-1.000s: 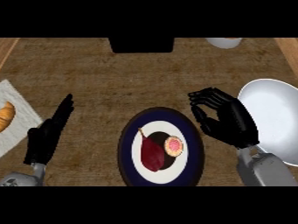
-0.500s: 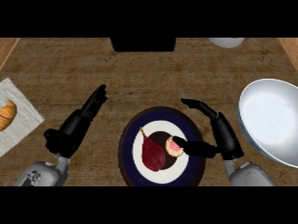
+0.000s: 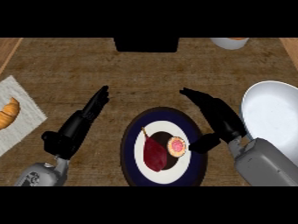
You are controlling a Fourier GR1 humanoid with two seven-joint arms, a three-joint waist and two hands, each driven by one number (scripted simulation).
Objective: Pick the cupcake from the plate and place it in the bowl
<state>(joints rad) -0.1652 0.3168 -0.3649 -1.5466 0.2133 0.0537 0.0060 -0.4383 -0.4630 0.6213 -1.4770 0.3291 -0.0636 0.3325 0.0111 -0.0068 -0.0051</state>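
The cupcake (image 3: 167,150) lies on its side on a dark blue plate (image 3: 128,151) with a white centre, a dark red pear to its left and its pink top facing right. My right hand (image 3: 220,117) hovers over the plate's right rim, open, fingers stretched up and left; its thumb reaches down to just beside the cupcake's pink top. The white bowl (image 3: 278,119) sits right of that hand. Left of the plate, my left hand (image 3: 80,124) is open with straight fingers pointing up.
A croissant (image 3: 3,116) lies on a white napkin (image 3: 19,94) at the far left. A black block (image 3: 146,44) and a white cup (image 3: 229,42) stand at the counter's back. Wooden borders run along both sides.
My right hand has swung left from the bowl's edge to the plate's right rim, with its thumb now by the cupcake. The left hand has shifted right, closer to the plate.
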